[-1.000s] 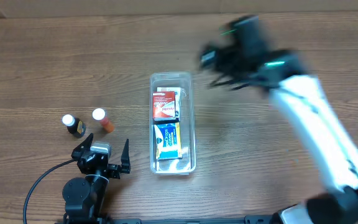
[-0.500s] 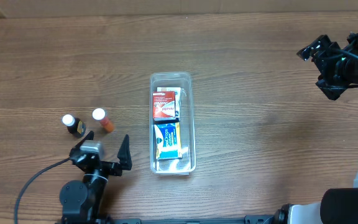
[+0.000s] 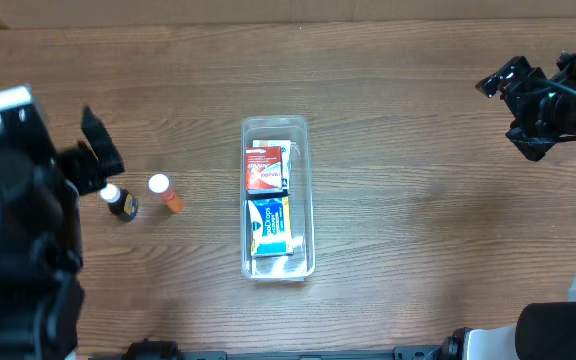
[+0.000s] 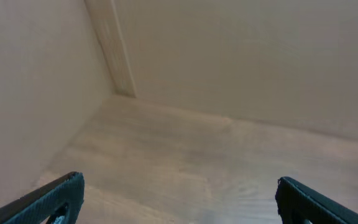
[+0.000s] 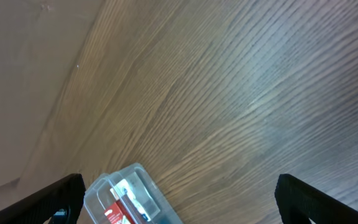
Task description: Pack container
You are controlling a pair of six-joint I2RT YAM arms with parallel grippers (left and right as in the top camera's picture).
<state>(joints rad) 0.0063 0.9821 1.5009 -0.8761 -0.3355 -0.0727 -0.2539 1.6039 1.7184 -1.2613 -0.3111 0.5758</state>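
The clear plastic container lies lengthwise at the table's centre, holding a red-and-white box and a blue-and-yellow box. Its far end also shows in the right wrist view. Two small bottles stand left of it: a dark one with a white cap and an orange one with a white cap. My left gripper is open and raised high at the far left, above and beside the bottles. My right gripper is open and empty at the far right, well clear of the container.
The wooden table runs to a pale wall at the back. A wall corner with a vertical trim strip shows in the left wrist view. The left arm's body hides the table's left edge.
My left arm has risen from the front-left of the table and swung up toward the camera, its gripper now near the bottles. The right arm has held still for the last half second.
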